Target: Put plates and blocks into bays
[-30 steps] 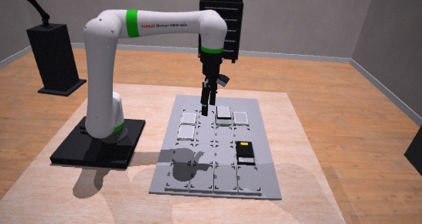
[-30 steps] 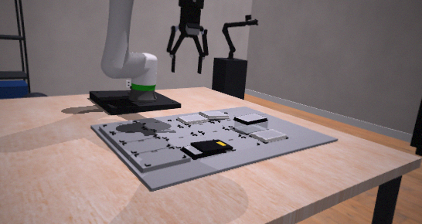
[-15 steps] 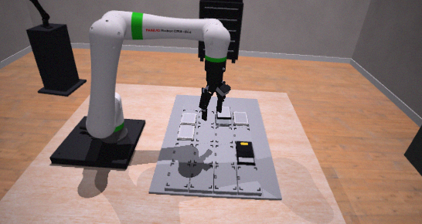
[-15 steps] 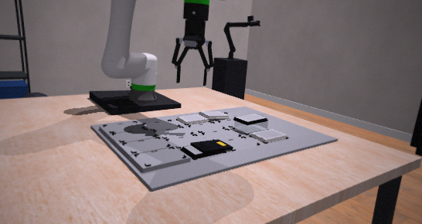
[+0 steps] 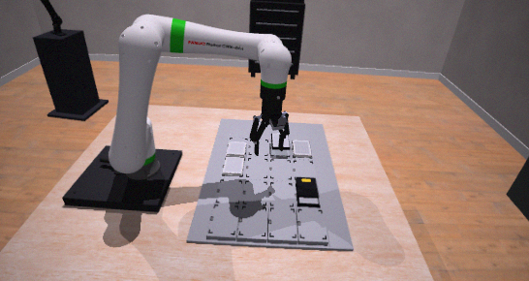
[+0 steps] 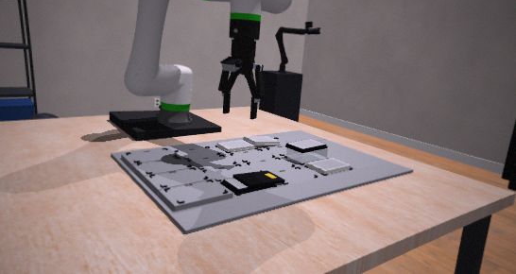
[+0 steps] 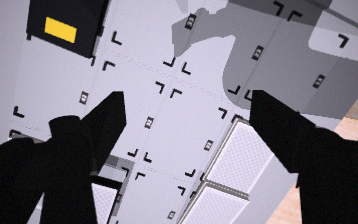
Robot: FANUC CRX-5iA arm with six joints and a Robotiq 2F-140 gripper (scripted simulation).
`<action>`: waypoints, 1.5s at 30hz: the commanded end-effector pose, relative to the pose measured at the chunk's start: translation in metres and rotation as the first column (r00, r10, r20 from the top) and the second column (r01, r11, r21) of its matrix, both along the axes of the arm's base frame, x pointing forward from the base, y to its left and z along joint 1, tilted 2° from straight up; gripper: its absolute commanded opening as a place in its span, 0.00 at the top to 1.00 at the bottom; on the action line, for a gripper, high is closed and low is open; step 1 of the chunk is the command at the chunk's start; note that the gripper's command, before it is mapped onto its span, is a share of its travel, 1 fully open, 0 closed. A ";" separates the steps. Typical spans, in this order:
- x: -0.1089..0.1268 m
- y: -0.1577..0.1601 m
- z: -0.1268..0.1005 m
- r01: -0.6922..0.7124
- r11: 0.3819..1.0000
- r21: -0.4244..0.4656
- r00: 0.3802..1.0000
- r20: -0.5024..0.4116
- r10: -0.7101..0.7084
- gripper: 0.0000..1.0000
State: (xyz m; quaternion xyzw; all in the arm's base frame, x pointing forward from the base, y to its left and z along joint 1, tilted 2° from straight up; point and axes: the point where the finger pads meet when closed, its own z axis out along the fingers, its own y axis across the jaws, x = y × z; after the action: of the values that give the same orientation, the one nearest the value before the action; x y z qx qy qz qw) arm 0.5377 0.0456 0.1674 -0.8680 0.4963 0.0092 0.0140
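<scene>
My gripper (image 5: 268, 150) (image 6: 240, 114) (image 7: 187, 107) is open and empty, high above the deck. One white sealed plate (image 5: 233, 167) (image 6: 234, 145) (image 7: 240, 155) lies in bay 12. Another white plate (image 5: 236, 148) (image 6: 262, 140) (image 7: 210, 202) is at bay 11, shifted against it and seemingly tilted. A third white plate (image 5: 301, 148) (image 6: 329, 165) is at bay 41. At bay 31 a black-rimmed plate (image 6: 306, 145) (image 7: 105, 202) sits on a clear deep block (image 6: 306, 155). At bay 43 the black lid (image 5: 307, 188) (image 6: 250, 178) with a yellow mark sits off-centre, leaving a pale strip of the culture plate (image 5: 308, 201) (image 6: 236, 183) uncovered. Cut corners are too small to tell.
The grey deck (image 5: 325, 169) (image 6: 373, 168) has black corner pieces at its bays. The raised column 4 floors (image 6: 198, 201) run along the side nearest the top camera. The arm's base stands on a black plate (image 5: 87, 191) beyond row 1. The arm's shadow crosses the deck.
</scene>
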 end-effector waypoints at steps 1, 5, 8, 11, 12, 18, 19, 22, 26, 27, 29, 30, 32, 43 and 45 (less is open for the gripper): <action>0.004 0.006 -0.013 0.158 0.987 -0.001 0.987 0.001 -0.158 0.30; 0.006 0.011 -0.025 0.278 0.960 0.002 0.960 -0.004 -0.278 0.30; 0.008 0.015 -0.036 0.373 0.928 0.003 0.928 -0.008 -0.373 0.30; 0.008 0.016 -0.037 0.400 0.917 0.004 0.917 -0.010 -0.399 0.30; 0.008 0.016 -0.037 0.400 0.917 0.004 0.917 -0.010 -0.399 0.30; 0.008 0.016 -0.037 0.400 0.917 0.004 0.917 -0.010 -0.399 0.30; 0.008 0.016 -0.037 0.400 0.917 0.004 0.917 -0.010 -0.399 0.30; 0.008 0.016 -0.037 0.399 0.917 0.004 0.917 -0.010 -0.399 0.30; 0.008 0.016 -0.037 0.399 0.917 0.004 0.917 -0.010 -0.399 0.30; 0.008 0.016 -0.037 0.399 0.917 0.004 0.917 -0.010 -0.399 0.30; 0.005 0.018 -0.036 0.400 0.917 0.004 0.917 -0.010 -0.399 0.00; 0.003 0.021 -0.035 0.400 0.917 0.004 0.917 -0.010 -0.399 0.00; -0.003 0.026 -0.034 0.400 0.917 0.004 0.917 -0.010 -0.399 0.00; -0.036 0.055 -0.027 0.400 0.917 0.004 0.917 -0.010 -0.399 0.00; -0.036 0.055 -0.027 0.400 0.917 0.004 0.917 -0.010 -0.399 0.00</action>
State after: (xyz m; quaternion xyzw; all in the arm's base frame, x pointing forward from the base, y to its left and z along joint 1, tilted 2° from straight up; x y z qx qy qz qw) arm 0.5044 0.0977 0.1382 -0.7485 0.6629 0.0125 0.0151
